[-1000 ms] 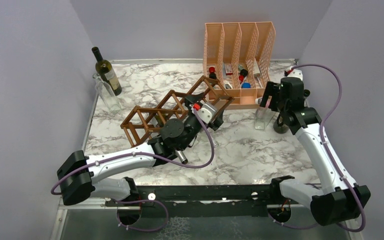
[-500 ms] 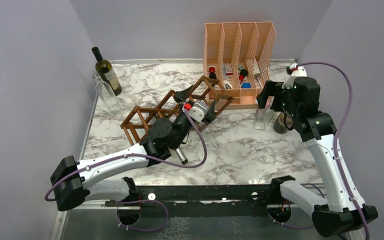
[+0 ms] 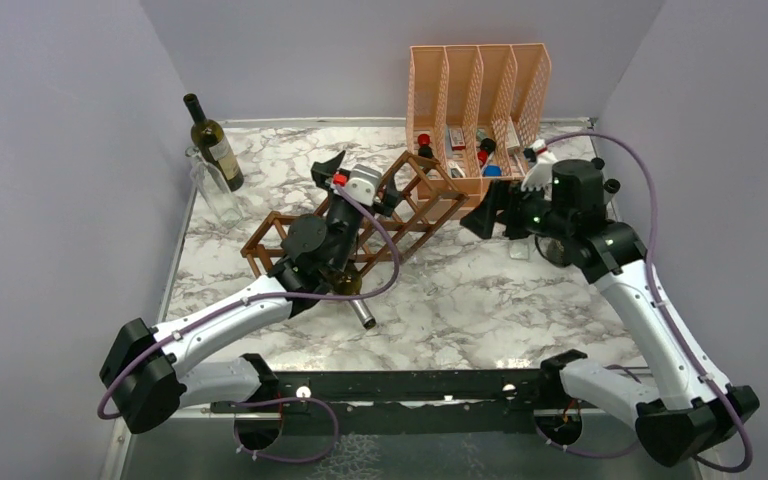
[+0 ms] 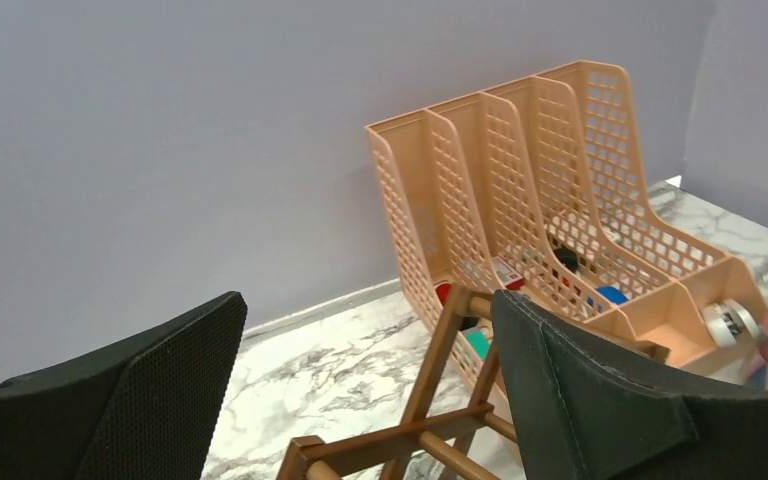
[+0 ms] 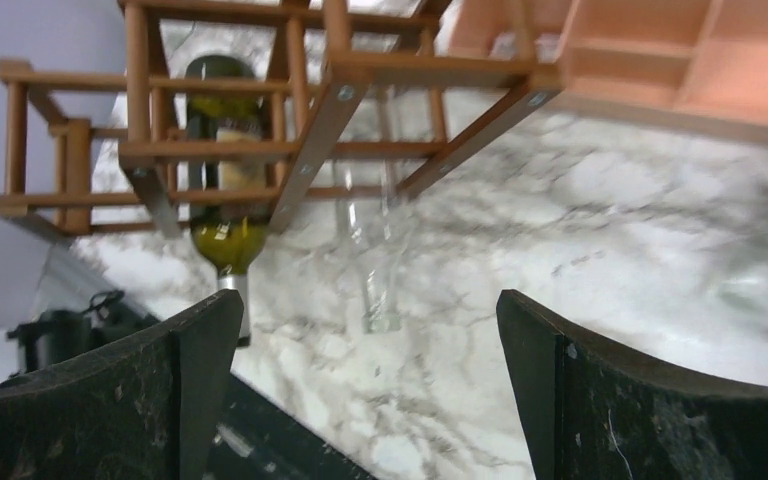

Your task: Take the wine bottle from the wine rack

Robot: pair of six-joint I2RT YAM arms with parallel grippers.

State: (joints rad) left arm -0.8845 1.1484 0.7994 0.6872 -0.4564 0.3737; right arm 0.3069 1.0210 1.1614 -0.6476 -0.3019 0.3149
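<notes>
The brown wooden wine rack (image 3: 415, 205) lies slantwise mid-table. A green wine bottle (image 5: 222, 170) lies in one of its cells, its silver-capped neck (image 3: 361, 313) sticking out toward the near side. My left gripper (image 3: 353, 177) is open above the rack's far side; in the left wrist view (image 4: 365, 400) a rack end stick (image 4: 438, 352) stands between its spread fingers, untouched. My right gripper (image 3: 492, 218) is open and empty by the rack's right end. In the right wrist view (image 5: 370, 390) it faces the rack (image 5: 310, 95) from a distance.
A peach mesh file organiser (image 3: 480, 100) with small items stands at the back right. A dark wine bottle (image 3: 214, 143) and a clear bottle (image 3: 215, 195) stand at the back left. A clear glass bottle neck (image 5: 378, 285) shows beside the green bottle.
My left gripper has moved back and to the left along the rack. My right gripper has swung left and up toward the rack's right end. Both stay open.
</notes>
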